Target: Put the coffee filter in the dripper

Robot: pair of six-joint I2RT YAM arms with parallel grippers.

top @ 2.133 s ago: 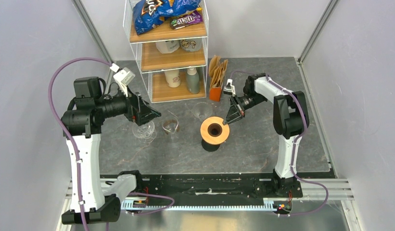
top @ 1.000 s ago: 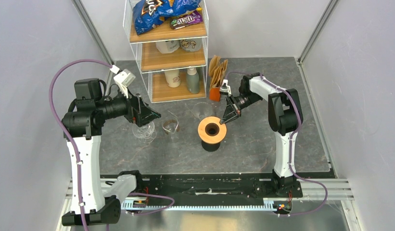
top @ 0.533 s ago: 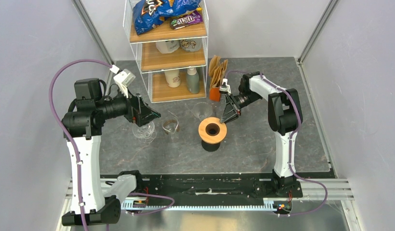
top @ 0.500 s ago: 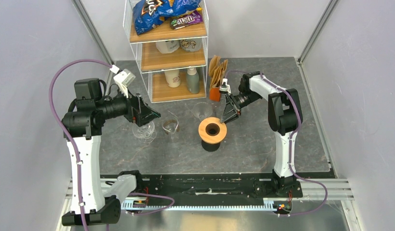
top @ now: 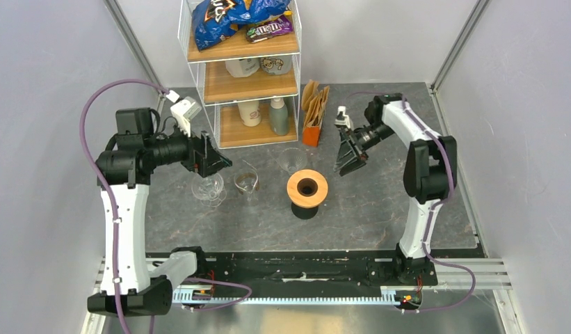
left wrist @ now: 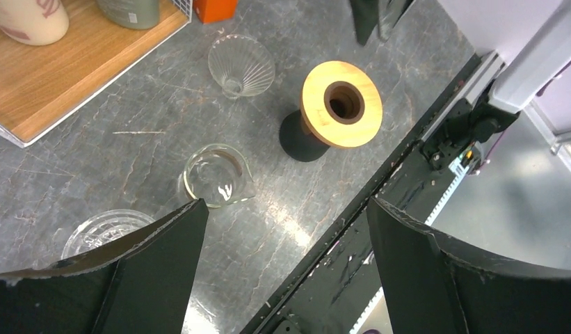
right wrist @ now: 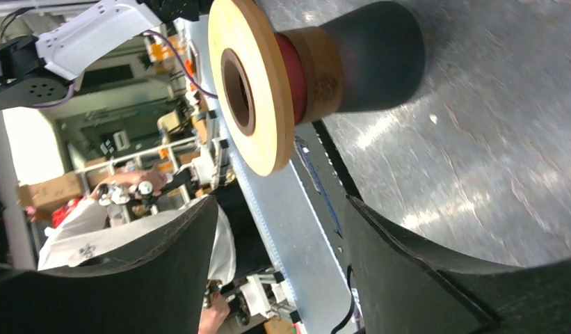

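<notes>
We start with the table [top: 380,202], grey stone, with the shelf [top: 268,47] at its 12 o'clock edge. The left arm [top: 122,209] reaches in from 9 o'clock and the right arm [top: 425,174] from 3 o'clock.

The left gripper [top: 216,158] hangs above a stemmed glass [top: 208,189]. Its fingers [left wrist: 150,278] are wide apart and hold nothing. The right gripper [top: 350,161] sits at 2 o'clock of the stand [top: 308,186], apart from it. Its fingers [right wrist: 164,278] are also spread and empty.

The stand is a wooden ring on a dark base near the table's centre. At its 11 o'clock, just beside it, is the dripper [top: 291,160], a ribbed glass cone standing mouth up and empty. A small beaker [top: 246,182] lies at 9 o'clock of the stand.

The filters [top: 314,101] are a fan of brown paper cones standing upright in an orange holder [top: 310,135], at 1 o'clock of the dripper and beside the shelf's right leg. None has been drawn out yet, so we judge the task is at its first step.

We expect the filters to be very light, thin and limp, and quick to crease. They are packed close, so a pinch may lift more than one. We would take the outermost sheet by its free upper edge with a shallow pinch and pull it straight up. The right gripper is the nearer one. The glass dripper is light and may tip or slide if the paper is pushed in hard.
</notes>
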